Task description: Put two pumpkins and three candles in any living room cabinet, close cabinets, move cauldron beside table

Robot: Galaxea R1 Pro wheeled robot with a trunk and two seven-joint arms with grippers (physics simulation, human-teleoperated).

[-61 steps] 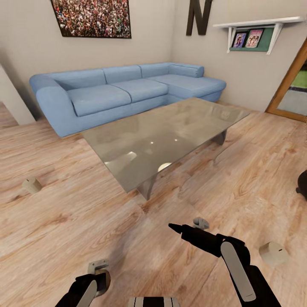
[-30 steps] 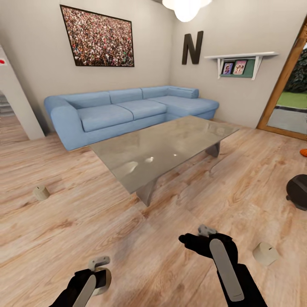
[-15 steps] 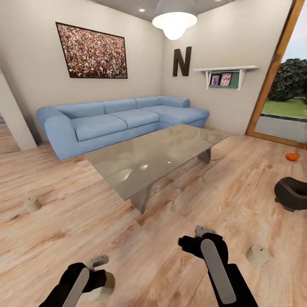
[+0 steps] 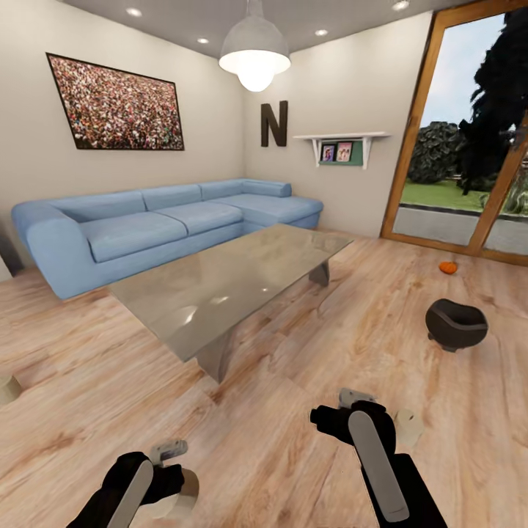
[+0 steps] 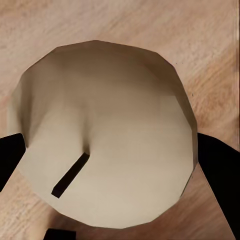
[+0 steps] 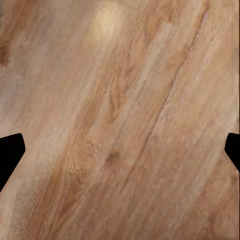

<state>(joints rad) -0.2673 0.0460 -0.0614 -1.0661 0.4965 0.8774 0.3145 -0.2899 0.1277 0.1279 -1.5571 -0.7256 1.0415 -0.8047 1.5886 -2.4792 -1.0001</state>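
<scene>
My left gripper [image 4: 173,485] is shut on a grey-beige candle [image 4: 182,497], low over the floor in front of me. In the left wrist view the candle [image 5: 107,135] sits between the black fingers [image 5: 10,160]. My right gripper [image 4: 324,419] is open over bare floor, its fingertips [image 6: 10,155] wide apart. A second candle [image 4: 408,429] stands just right of the right arm. A third candle [image 4: 6,389] is at the far left edge. The black cauldron [image 4: 456,324] sits on the floor to the right, apart from the glass table [image 4: 220,286]. One orange pumpkin [image 4: 448,268] lies beyond it near the glass door.
A blue corner sofa [image 4: 147,227] runs along the back wall behind the table. A wood-framed glass door [image 4: 469,147] is at the right. Open wooden floor [image 4: 352,337] lies between the table and the cauldron.
The camera has swung up and to the right, bringing the cauldron, the pumpkin and the door further into view. Both arms hold about the same pose, the left still gripping the candle.
</scene>
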